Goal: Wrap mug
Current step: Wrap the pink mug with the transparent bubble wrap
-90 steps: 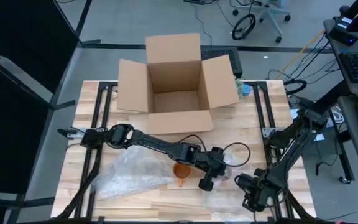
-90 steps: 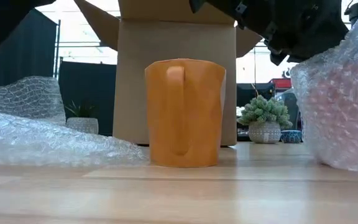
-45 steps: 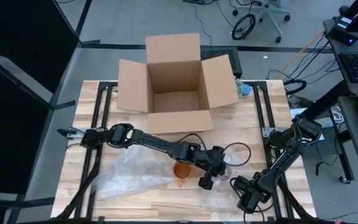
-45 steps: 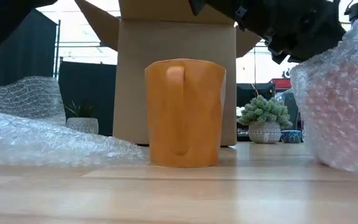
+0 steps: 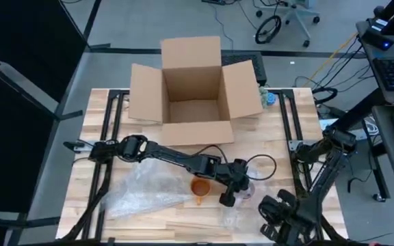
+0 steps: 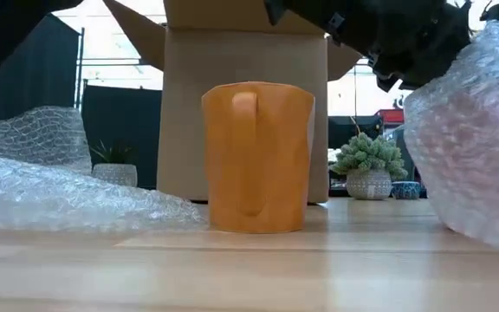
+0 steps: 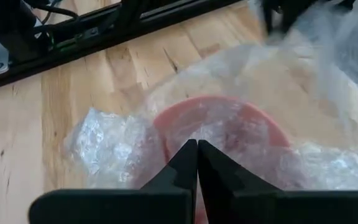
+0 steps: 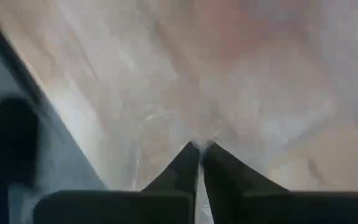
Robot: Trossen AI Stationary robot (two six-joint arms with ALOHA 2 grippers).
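- In the high view the orange mug (image 5: 199, 186) is partly covered by the left arm, so only its rim and handle show, in the lower middle of the frame.
- In the low view the mug (image 6: 257, 157) stands upright on the wooden table (image 6: 249, 269) at the frame's centre, handle facing the camera, with the cardboard box (image 6: 246, 104) behind it.
- The left gripper (image 7: 197, 155) has its fingers pressed together on a fold of bubble wrap (image 7: 241, 124); a round pink rim shows, partly covered by the plastic.
- In the high view the left gripper (image 5: 228, 195) sits just right of the mug.
- The right gripper (image 8: 199, 155) also has its fingers together, pinching clear wrap; that view is too blurred to make out more.
- In the high view the right gripper (image 5: 279, 219) lies at the lower right, its fingertips hard to see among the dark arm parts.
- Since a second ago the right arm's wrist has dropped toward the bottom edge of the high view, and in the low view the wrap at right (image 6: 470, 139) bulges lower and closer.
- The mug and box have not moved.
- Counted: one mug, one open box (image 5: 193, 92), two arms, two potted plants (image 6: 369, 169), and wrap on both sides of the mug, the larger spread (image 5: 146, 191) at lower left.
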